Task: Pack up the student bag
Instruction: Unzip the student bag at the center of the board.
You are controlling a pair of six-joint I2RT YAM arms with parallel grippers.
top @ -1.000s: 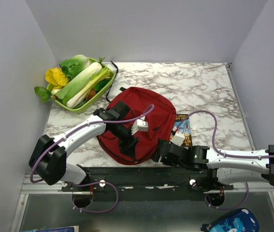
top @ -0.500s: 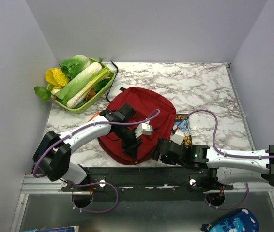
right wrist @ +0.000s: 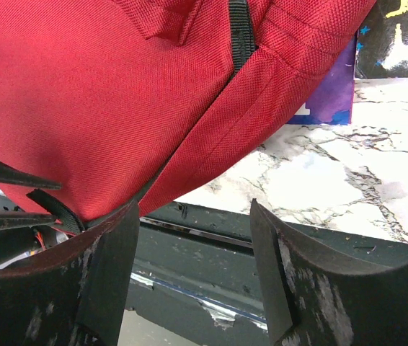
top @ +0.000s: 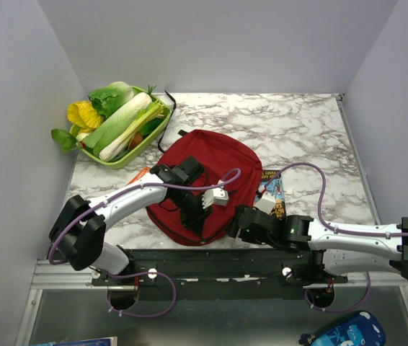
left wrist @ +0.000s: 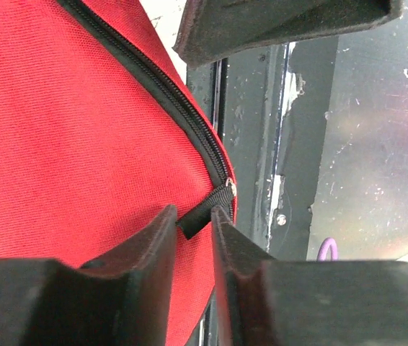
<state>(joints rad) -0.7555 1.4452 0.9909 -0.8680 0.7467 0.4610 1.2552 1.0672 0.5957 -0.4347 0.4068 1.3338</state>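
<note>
Left arm has edged slightly toward the near edge since half a second ago; left pincer (left wrist: 192, 218) is narrow, closing around the black zipper pull (left wrist: 211, 203) at the near rim of the red student bag (top: 215, 155), which lies flat mid-desk (top: 305, 130). Right pincer (right wrist: 193, 216) is spread wide at the bag's near-right corner, gripping nothing. Colourful booklet (top: 275, 191) lies just beside the bag, partly under it, its yellow cover lettering unreadable.
</note>
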